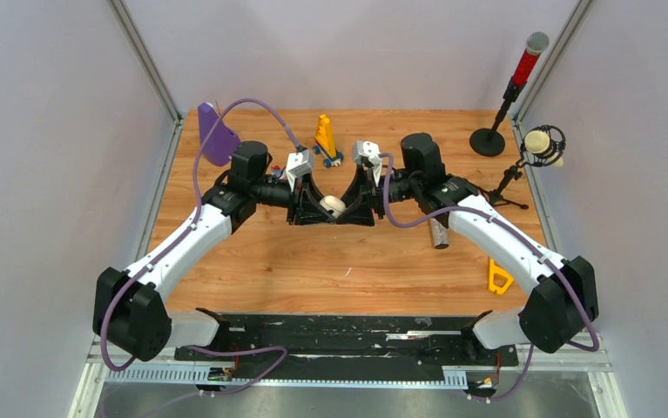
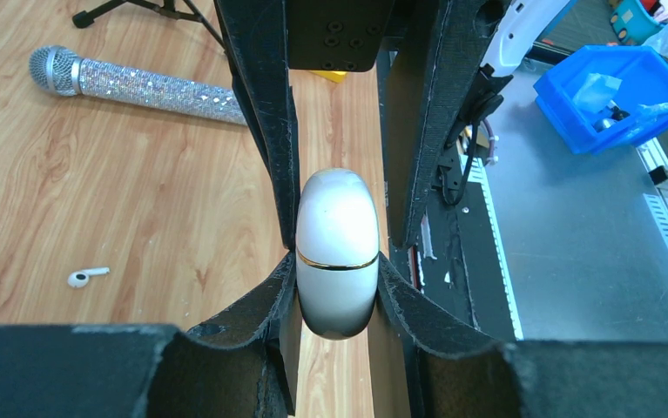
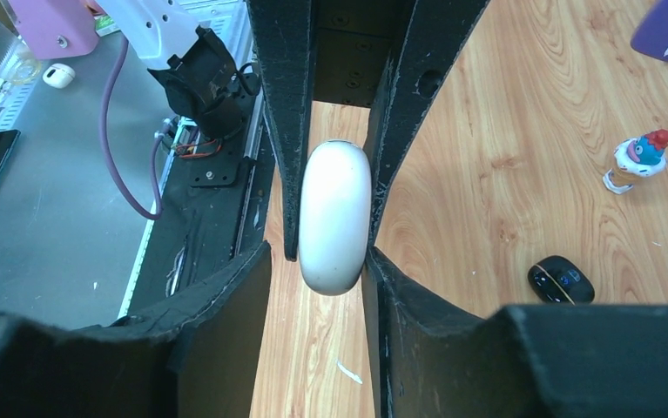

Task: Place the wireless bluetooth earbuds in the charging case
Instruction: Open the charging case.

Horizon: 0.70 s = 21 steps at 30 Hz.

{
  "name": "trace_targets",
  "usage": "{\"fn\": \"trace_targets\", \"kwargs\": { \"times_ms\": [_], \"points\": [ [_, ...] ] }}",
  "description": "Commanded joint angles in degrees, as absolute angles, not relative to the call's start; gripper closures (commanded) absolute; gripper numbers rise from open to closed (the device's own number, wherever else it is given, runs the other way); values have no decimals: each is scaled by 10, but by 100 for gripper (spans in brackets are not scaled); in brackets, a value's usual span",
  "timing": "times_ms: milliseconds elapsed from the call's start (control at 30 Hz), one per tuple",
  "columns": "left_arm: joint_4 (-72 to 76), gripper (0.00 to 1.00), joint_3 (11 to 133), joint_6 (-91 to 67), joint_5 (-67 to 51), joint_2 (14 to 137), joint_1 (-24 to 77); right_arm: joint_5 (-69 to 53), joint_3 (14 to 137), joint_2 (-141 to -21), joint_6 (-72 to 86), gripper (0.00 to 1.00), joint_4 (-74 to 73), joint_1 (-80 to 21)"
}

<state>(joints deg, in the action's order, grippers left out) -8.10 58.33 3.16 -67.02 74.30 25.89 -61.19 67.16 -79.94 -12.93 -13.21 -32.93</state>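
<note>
A white pebble-shaped charging case [image 1: 334, 205] with a gold seam is held shut above the table's middle, between both grippers. My left gripper [image 2: 337, 261] is shut on the case [image 2: 337, 252], both fingers pressed to its sides. My right gripper [image 3: 317, 252] is around the same case [image 3: 334, 218]; its right finger touches the case and its left finger stands a little apart. One white short-stemmed earbud [image 2: 86, 276] lies on the wood in the left wrist view. A black pebble-shaped case [image 3: 561, 279] lies closed on the table. No black buds show.
A glittery microphone [image 2: 138, 83] lies on the table. A thin white sliver of scrap [image 3: 347, 373] lies under the right gripper. A small figurine [image 3: 639, 161], a purple object [image 1: 217, 135], a yellow toy [image 1: 326, 138], a yellow piece [image 1: 498, 277] and microphone stands [image 1: 522, 78] stand around.
</note>
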Motion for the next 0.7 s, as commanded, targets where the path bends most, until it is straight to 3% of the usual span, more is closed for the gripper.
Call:
{"fn": "trace_targets", "kwargs": {
  "times_ms": [0,400,667],
  "points": [
    [-74,100,588,48,-679,734,263,-633,697,-805,-124,56,-134,-330],
    [-141,100,599,118,-677,734,277,-654,716,-820,-92,58,-136,-311],
    [-144,100,602,120,-673,734,277,-688,718,-830,-102,76,-153,-308]
  ]
}}
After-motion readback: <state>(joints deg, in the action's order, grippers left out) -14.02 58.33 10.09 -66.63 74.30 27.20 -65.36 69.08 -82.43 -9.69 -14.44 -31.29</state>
